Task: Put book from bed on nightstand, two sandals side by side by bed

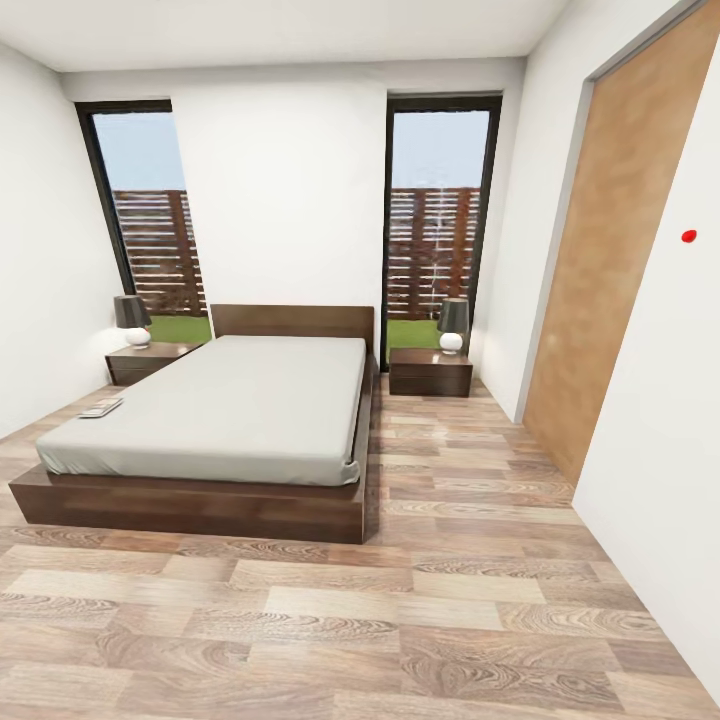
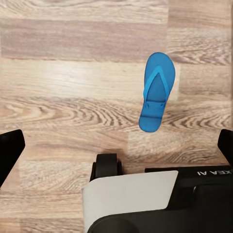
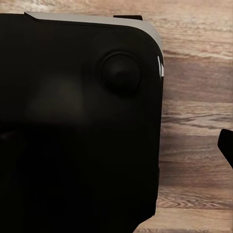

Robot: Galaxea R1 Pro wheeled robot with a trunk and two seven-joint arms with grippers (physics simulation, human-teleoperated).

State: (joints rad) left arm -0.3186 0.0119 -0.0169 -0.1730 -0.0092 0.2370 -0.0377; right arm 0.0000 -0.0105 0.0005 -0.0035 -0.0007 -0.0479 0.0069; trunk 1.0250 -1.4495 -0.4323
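The bed (image 1: 235,405), with a grey mattress on a dark wood frame, stands ahead of me at the left. The book (image 1: 100,407) lies flat on the mattress near its front left corner. One nightstand (image 1: 148,361) flanks the headboard on the left and another nightstand (image 1: 430,372) on the right. One blue sandal (image 2: 157,92) lies sole down on the plank floor, beyond my left gripper (image 2: 116,145), which hangs open and empty above the floor. My right gripper (image 3: 116,148) is open too, with one fingertip (image 3: 227,148) showing beside my black base.
Each nightstand carries a dark-shaded lamp (image 1: 132,320) (image 1: 453,325). A wooden sliding door (image 1: 620,230) fills the right wall. Tall windows (image 1: 440,220) stand behind the bed. Wide plank floor (image 1: 400,600) lies between me and the bed. My own base (image 2: 145,204) sits under the left gripper.
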